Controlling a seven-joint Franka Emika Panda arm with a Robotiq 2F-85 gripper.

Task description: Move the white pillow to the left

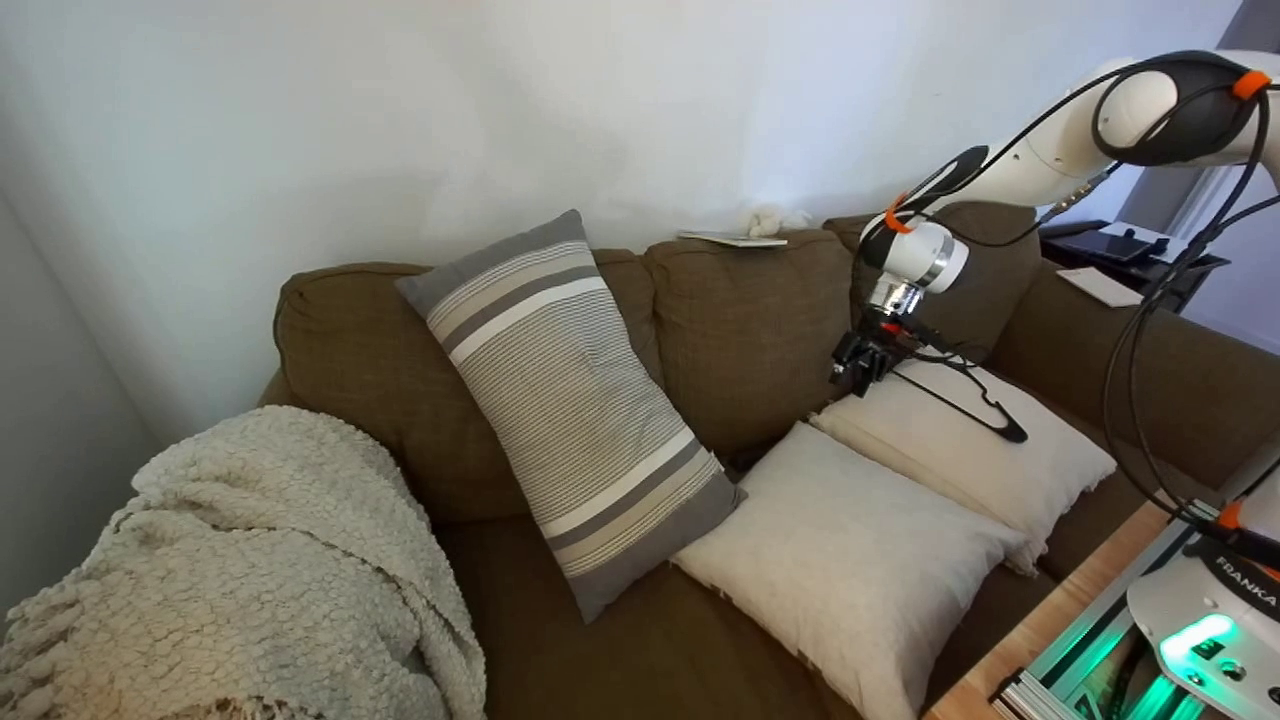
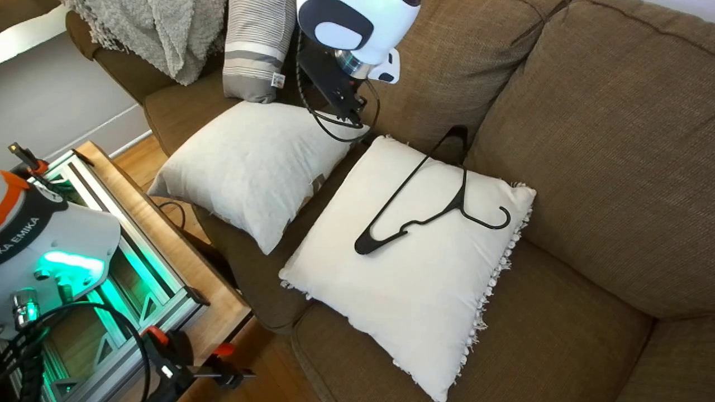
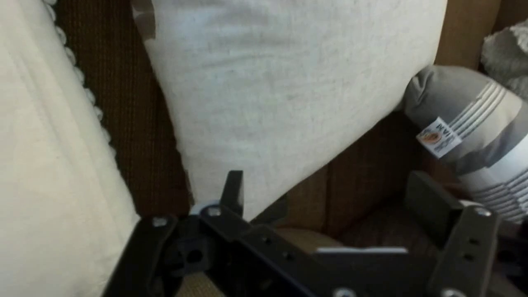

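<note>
In an exterior view, FRANKA stands in pale capitals on the black band (image 1: 1242, 580) of the Franka arm's base (image 1: 1190, 602). In an exterior view, that band (image 2: 23, 234) shows KA EMIKA, cut at the left edge. In the wrist view, the white fabric tag (image 3: 439, 138) on the grey striped pillow (image 3: 491, 132) bears a round orange mark and 3 capitals, IAM or MAI, direction unclear; its other print is blurred. In an exterior view the tag (image 2: 278, 80) is too small to read.

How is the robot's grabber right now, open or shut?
Open. The wrist view shows the gripper with its two fingers standing wide apart and a big gap between them.
</note>
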